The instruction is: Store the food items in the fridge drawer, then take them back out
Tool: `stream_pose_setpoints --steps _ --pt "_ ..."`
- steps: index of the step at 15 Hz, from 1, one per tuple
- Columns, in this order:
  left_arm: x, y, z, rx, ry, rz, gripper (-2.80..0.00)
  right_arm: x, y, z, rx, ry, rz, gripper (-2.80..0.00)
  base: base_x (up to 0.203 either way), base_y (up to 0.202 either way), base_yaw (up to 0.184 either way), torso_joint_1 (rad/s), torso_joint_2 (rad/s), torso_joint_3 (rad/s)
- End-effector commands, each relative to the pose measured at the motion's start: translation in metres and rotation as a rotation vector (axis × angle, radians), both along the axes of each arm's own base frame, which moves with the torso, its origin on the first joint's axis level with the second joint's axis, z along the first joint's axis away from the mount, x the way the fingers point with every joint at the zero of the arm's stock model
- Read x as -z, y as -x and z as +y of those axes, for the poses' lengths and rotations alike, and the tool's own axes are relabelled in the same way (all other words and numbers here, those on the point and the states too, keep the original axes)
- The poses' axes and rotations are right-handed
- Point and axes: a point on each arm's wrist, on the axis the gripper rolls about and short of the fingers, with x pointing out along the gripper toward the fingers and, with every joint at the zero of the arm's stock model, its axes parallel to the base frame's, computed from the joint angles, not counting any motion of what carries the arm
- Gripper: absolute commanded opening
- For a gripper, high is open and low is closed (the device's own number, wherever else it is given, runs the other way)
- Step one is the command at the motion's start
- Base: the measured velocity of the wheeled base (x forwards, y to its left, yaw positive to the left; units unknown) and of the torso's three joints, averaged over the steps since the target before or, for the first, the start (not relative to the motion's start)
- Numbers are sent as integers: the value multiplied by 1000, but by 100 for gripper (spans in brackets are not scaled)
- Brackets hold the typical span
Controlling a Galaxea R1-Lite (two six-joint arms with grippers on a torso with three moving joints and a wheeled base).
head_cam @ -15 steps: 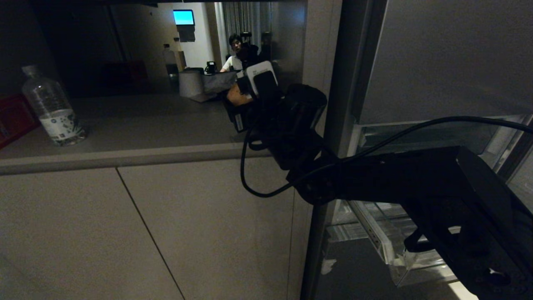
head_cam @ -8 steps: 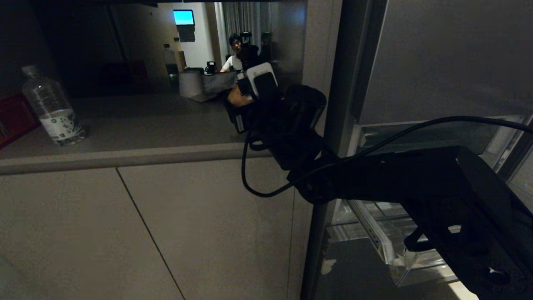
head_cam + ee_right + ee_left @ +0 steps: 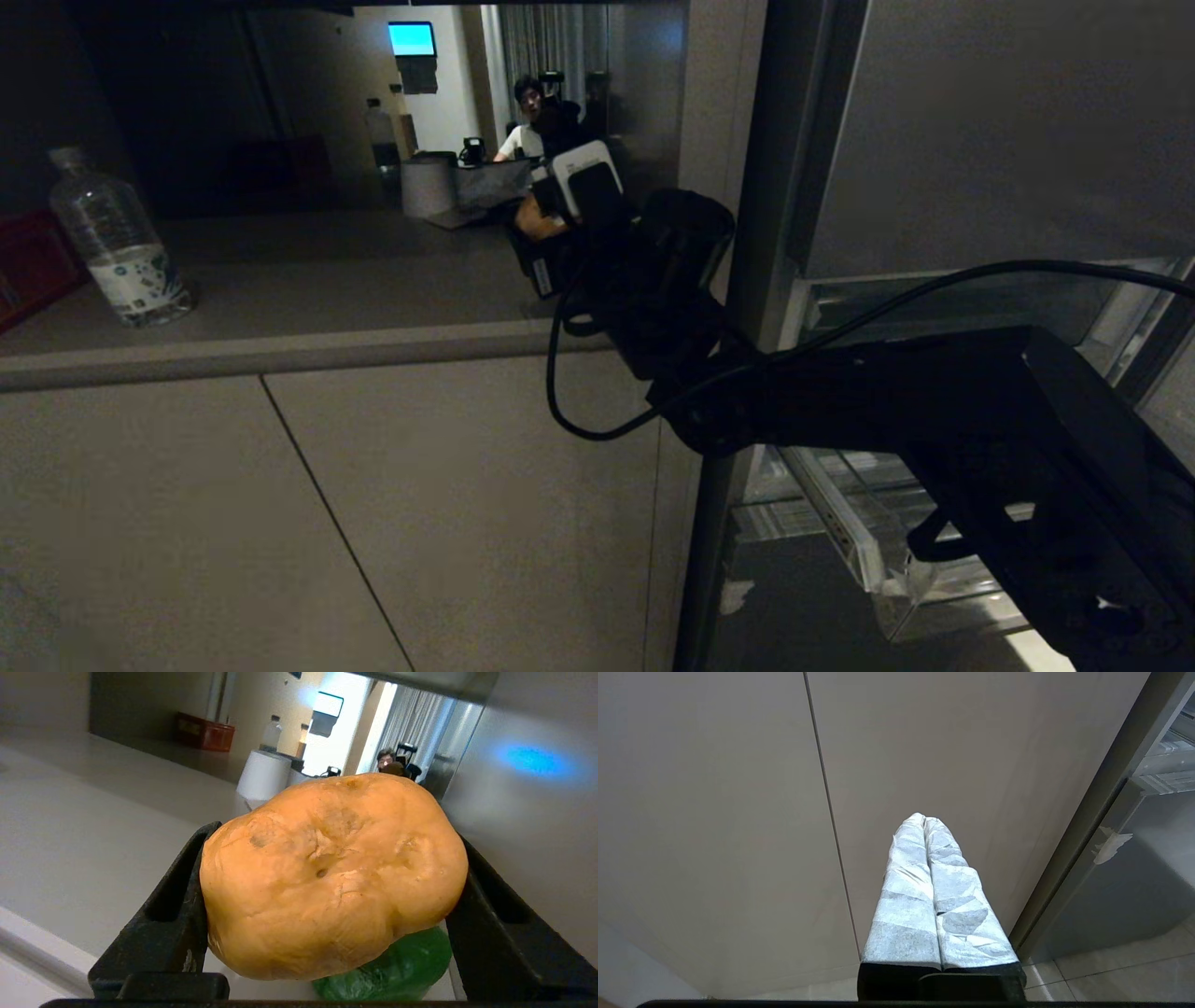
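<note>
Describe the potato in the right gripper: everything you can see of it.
The potato is a tan-orange, lumpy oval with matte, rough skin, shallow dimples and a small dark eye near its middle. It looks whole and unpeeled. The right gripper holds it, one black finger pressed against each side, above the grey counter. Just beneath it lies the green pepper; whether they touch cannot be told. In the head view only a sliver shows.

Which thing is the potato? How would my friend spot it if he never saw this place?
Look along the grey counter to its end beside the tall fridge, where the black right gripper reaches in. The potato is the lumpy orange-brown ball squeezed between its two fingers. The green pepper just beneath is smooth and shiny, and nothing grips it.
</note>
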Motion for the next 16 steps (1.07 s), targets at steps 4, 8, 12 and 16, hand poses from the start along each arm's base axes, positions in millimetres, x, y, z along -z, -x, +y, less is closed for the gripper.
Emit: stream_pose_setpoints --steps 4,8,12,16 --pt "0 0 0 -1 0 1 -280 -1 1 0 15 8 -21 -280 0 0 0 0 0 0" --pt "0 0 0 -1 0 1 -280 -2 1 -1 15 1 -30 -280 0 0 0 0 0 0" --pt "0 0 0 -1 0 1 -280 -3 1 -2 16 1 -31 -280 0 -9 149 8 2 0" --pt "0 0 0 -1 0 1 -280 -3 0 -3 23 5 -34 -280 -1 -7 141 2 4 2"
